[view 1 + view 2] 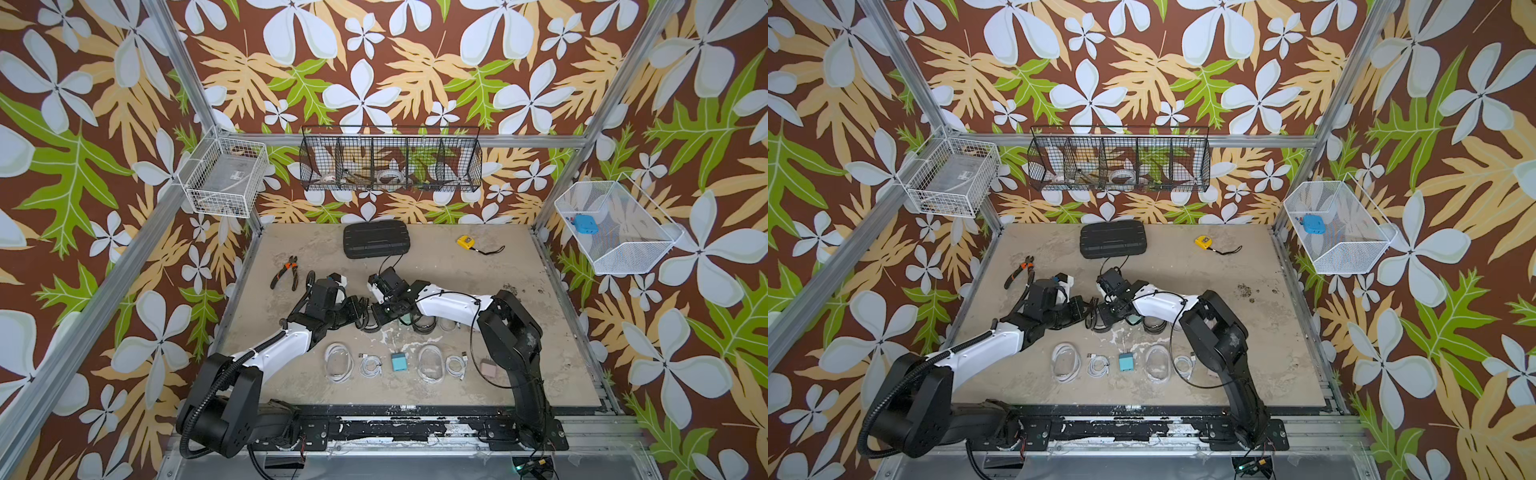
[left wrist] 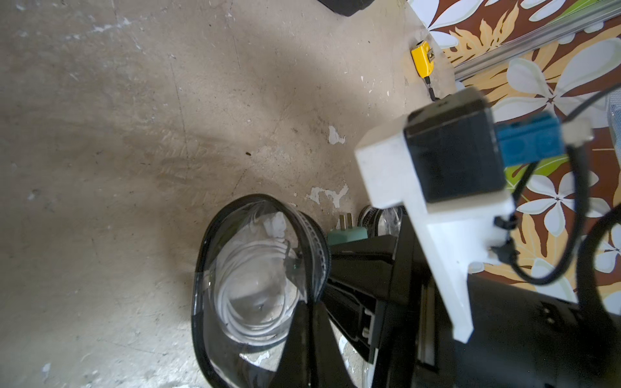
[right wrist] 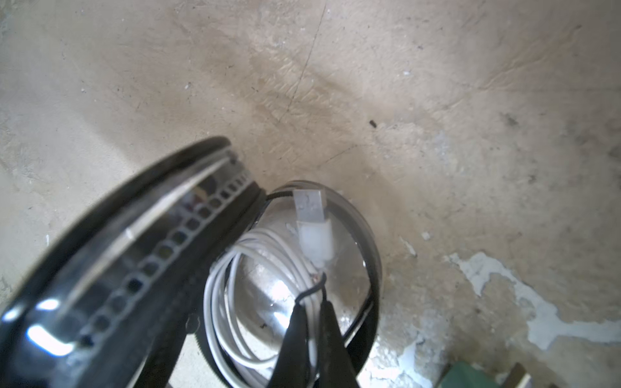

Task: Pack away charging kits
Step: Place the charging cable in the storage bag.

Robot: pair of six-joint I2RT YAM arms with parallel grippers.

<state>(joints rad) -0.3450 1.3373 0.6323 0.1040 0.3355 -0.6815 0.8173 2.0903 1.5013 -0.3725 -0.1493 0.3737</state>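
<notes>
Right gripper pinched the limp, springy-looking white cable by its coil inside the black-rimmed case, whose thin rim the left gripper clamped.

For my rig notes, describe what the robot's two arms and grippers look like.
Both arms have white link shells between black joints and bases. The left arm trails a ribbed black conduit; the right arm a thin black cable. The left gripper and right gripper have black tapering fingers. The right arm's wrist camera is a black cube on a white bracket with a blue plug.
</notes>
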